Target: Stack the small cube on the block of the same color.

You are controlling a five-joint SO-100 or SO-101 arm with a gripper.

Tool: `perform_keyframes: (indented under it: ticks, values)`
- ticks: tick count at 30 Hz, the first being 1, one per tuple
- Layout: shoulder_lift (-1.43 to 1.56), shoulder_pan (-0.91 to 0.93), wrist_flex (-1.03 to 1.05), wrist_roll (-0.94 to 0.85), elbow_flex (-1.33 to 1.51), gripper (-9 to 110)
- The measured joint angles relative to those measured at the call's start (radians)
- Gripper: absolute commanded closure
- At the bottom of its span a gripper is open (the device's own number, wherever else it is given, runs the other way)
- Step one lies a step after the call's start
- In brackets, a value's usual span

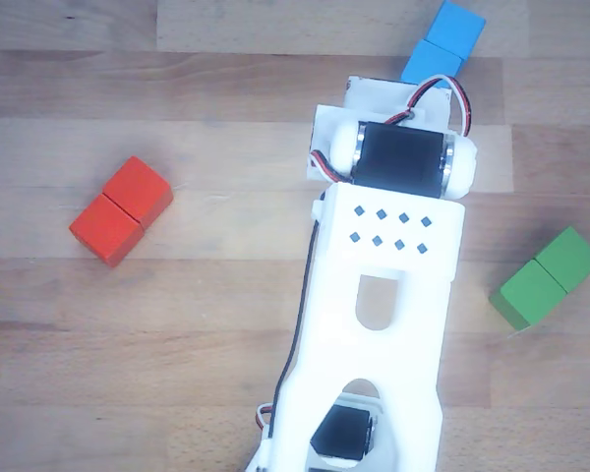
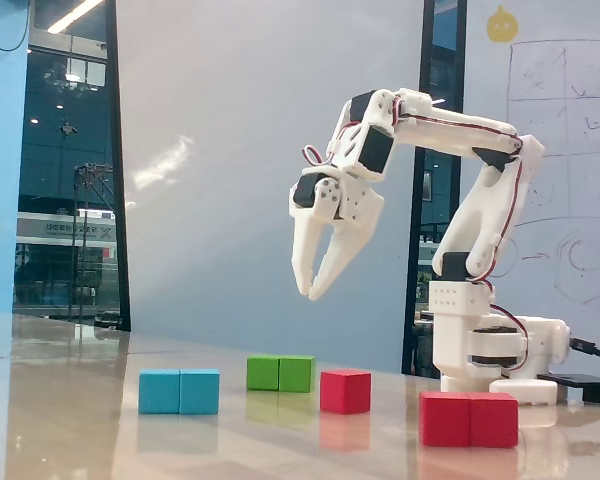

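The gripper hangs high above the table in the fixed view, fingers pointing down and a little toward that view's left, with the tips shut together and nothing held, so it reads as closed and empty. Being that far up, it looks poised for a descent, with no grasp begun. Below it and slightly toward the arm's base, the small cube sits flat on the table, apart from every other piece; my judgement is that it is the first target, since it has free space on all sides for the fingers to close around it. In the other view the arm's white body covers the middle of the table, and the small cube cannot be seen there, presumably hidden beneath it. Further toward the base side in the fixed view, nearer that camera, lies the block, also flat with its top face bare, ready to receive the cube; in the other view it shows at, well to the left of the arm. The green block lies behind the cube, and the blue block lies out beyond the fingertips. No containers appear in either view.
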Motion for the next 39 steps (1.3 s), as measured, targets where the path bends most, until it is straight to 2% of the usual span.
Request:
perform_keyframes:
  ticks: [8,19,35,39]
  values:
    - [-0.117,0.0,0.008,-0.012,0.0,101]
    - [-0.117,0.0,0.008,-0.241,0.023,101]
    - [-0.118,-0.034,0.152,-0.261,0.089,101]
    - [-0.118,-0.034,0.176,-0.262,0.089,95]
